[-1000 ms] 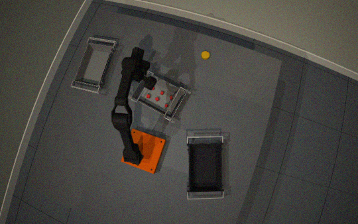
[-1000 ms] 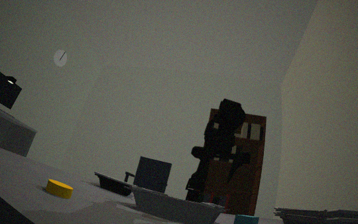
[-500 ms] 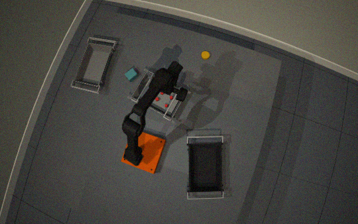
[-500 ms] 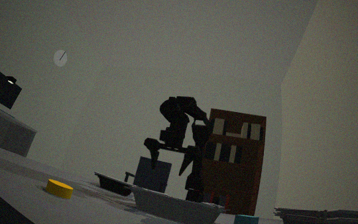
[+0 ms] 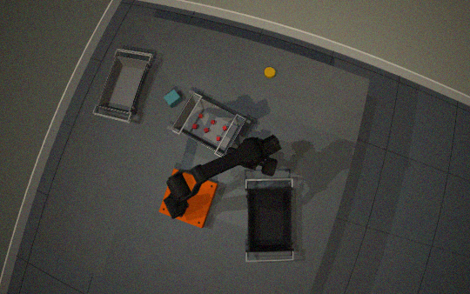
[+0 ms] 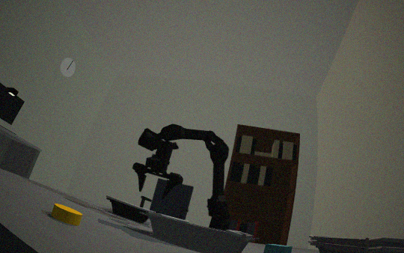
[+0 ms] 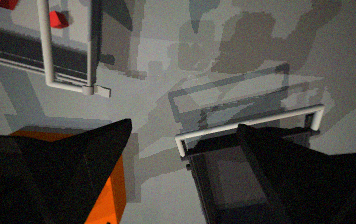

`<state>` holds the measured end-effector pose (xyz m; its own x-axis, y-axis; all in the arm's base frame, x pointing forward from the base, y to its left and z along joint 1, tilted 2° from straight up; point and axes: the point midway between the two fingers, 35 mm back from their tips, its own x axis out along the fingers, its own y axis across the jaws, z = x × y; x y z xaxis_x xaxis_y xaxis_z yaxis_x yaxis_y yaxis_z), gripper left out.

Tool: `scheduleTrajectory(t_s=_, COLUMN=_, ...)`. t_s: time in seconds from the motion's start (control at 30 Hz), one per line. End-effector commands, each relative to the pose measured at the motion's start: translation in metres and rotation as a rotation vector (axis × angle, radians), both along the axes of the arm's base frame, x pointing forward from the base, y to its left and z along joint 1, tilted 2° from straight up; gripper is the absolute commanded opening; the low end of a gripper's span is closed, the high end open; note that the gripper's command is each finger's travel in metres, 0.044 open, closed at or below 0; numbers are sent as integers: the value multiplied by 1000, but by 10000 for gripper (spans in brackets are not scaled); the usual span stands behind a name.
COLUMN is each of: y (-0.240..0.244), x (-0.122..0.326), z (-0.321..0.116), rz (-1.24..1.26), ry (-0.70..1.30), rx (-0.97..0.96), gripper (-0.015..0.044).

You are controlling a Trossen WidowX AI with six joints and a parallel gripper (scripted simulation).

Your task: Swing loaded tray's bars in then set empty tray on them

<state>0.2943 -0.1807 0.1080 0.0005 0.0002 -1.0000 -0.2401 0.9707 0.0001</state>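
Observation:
The loaded tray [image 5: 186, 112] [image 6: 187, 230] [image 7: 22, 45] holds several red blocks. Its left bar [image 5: 190, 114] and right bar [image 5: 228, 135] [image 7: 45, 40] lie swung in across the top near the ends. An empty pale grey tray [image 5: 127, 84] [image 6: 348, 245] stands at the upper left in the top view, bars out. An empty dark tray [image 5: 270, 217] [image 6: 129, 209] [image 7: 227, 170] stands at the lower right, bars out. My gripper [image 6: 152, 194] [image 7: 184, 126] is wide open and empty, above the gap between the loaded and dark trays. The arm hides its fingertips in the top view.
A teal cube [image 5: 172, 97] [image 6: 277, 248] sits between the pale tray and the loaded tray. A yellow disc [image 5: 270, 72] [image 6: 66, 214] lies beyond the loaded tray. The orange base plate [image 5: 200, 202] [image 7: 117, 185] is under the arm, left of the dark tray.

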Motion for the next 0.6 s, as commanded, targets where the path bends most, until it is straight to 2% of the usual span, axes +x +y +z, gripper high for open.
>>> scheduleTrajectory(t_s=0.0, y=-27, x=-32, z=-6, rz=48, ry=9, rx=-3, gripper=440)
scheduleTrajectory(t_s=0.2, y=-76, x=-106, z=-18, rz=162, ry=4, rx=6, gripper=440)
scheduleTrajectory(t_s=0.4, y=-100, x=-184, z=-30, rz=271, ry=-4, rx=11, gripper=440)
scheduleTrajectory(t_s=0.57, y=-101, x=-195, z=-32, rz=287, ry=-6, rx=12, gripper=440)
